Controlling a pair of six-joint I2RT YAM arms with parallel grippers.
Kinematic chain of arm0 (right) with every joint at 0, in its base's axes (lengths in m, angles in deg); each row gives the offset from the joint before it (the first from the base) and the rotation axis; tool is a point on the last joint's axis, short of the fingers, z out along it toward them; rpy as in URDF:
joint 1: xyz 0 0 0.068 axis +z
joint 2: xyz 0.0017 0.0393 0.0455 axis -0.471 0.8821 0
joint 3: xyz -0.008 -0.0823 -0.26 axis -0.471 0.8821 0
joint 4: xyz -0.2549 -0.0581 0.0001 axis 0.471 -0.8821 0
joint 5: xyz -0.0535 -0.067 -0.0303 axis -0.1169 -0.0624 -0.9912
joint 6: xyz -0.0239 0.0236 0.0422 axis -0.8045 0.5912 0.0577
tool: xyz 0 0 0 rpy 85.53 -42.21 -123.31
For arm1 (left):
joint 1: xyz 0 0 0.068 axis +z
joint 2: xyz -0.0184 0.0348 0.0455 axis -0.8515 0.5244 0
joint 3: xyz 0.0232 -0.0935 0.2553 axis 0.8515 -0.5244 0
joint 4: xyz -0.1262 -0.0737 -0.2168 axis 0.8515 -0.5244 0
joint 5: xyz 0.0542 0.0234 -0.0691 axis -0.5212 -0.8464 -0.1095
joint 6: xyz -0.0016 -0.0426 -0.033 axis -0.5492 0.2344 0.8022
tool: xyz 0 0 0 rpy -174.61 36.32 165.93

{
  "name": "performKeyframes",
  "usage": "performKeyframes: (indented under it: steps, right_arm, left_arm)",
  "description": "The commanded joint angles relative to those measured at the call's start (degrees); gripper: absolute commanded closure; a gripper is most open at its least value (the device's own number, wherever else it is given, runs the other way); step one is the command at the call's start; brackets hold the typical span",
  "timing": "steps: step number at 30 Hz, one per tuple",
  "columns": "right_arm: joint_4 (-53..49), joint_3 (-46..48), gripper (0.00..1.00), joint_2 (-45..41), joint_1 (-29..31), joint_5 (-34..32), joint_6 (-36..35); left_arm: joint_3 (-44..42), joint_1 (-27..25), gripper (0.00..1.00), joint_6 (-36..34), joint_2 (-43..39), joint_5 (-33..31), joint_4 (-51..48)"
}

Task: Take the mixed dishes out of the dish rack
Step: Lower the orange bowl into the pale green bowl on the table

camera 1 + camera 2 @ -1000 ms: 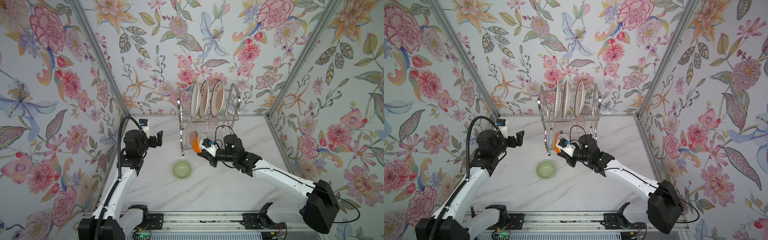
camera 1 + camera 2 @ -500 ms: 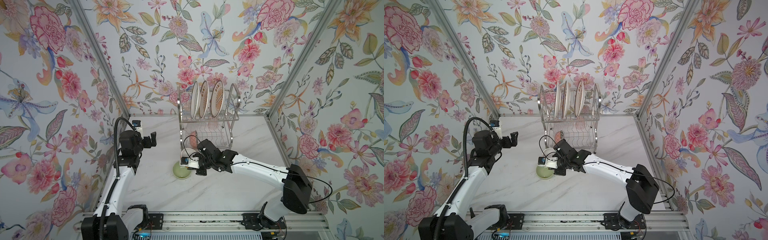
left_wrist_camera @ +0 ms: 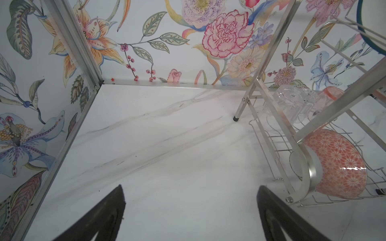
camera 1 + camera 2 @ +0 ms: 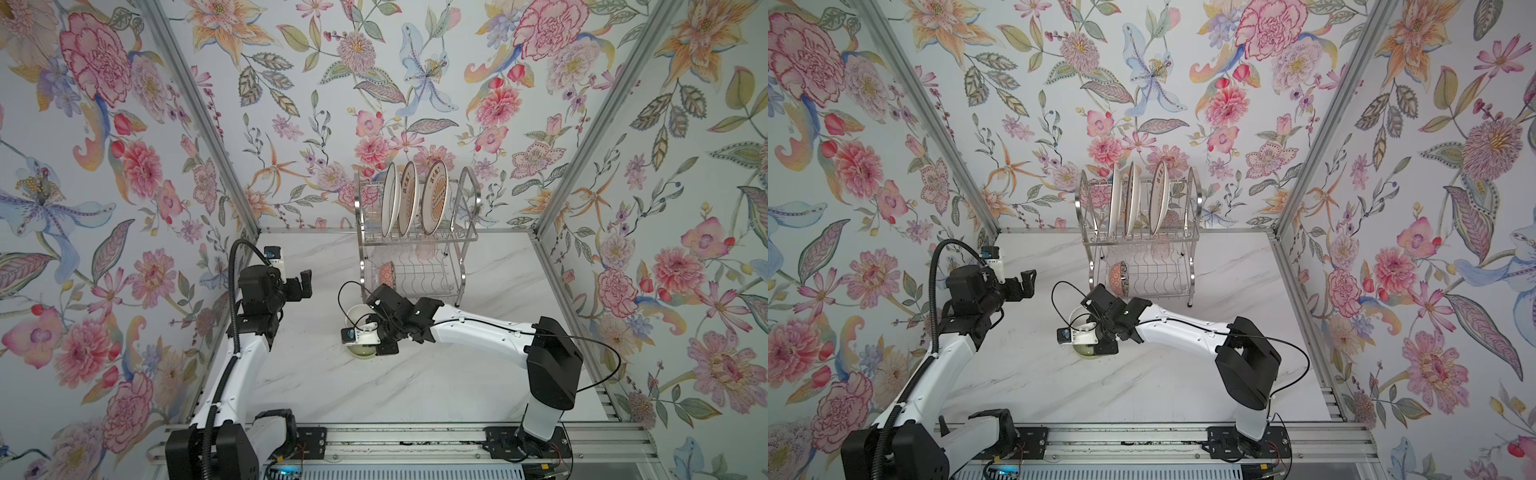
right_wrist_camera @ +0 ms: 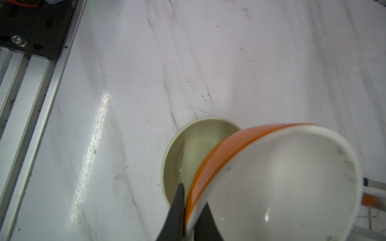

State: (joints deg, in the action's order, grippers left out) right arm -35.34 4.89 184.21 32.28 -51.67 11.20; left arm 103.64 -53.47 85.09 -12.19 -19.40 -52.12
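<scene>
Gripping an orange bowl [image 5: 277, 179] by its rim, the right gripper [image 5: 189, 205] has its jaws pinched shut on the bowl's wall and holds it tilted just above a pale green bowl [image 5: 183, 150] that already sits upright on the marble-look table [image 4: 415, 382], a short way in front of the dish rack [image 3: 334, 110]. Whether the two bowls touch cannot be told from the wrist view. The unloading looks to be in its early part: one bowl is down, a second is about to be set down, seemingly nested into the first. Three plates [image 4: 407, 197] stand on edge in the rack's upper tier, while the lower tier holds a patterned bowl [image 3: 338, 164] on its side, clear cups [image 3: 292, 104] and a pink-tinted cup [image 3: 328, 98] behind it. The left gripper [image 4: 302, 284] hangs empty beside the rack's left end, jaws spread wide. The held bowl is glossy, white inside and orange outside, with faint grey scuffs on its inner wall.
</scene>
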Motion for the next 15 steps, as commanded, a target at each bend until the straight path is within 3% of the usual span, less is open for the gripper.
performKeyframes:
  steps: [1, 15]
  right_arm:
    - [-3.12, -3.16, 1.00, 1.37, 0.88, -0.89, -2.20]
    - [-8.14, -5.74, 0.98, 4.77, 2.34, -4.26, -2.35]
  left_arm:
    - [-0.68, 0.89, 0.01, 0.54, 0.17, 1.40, 0.11]
    - [-0.15, 1.11, 0.01, 0.42, 0.78, 2.47, -0.02]
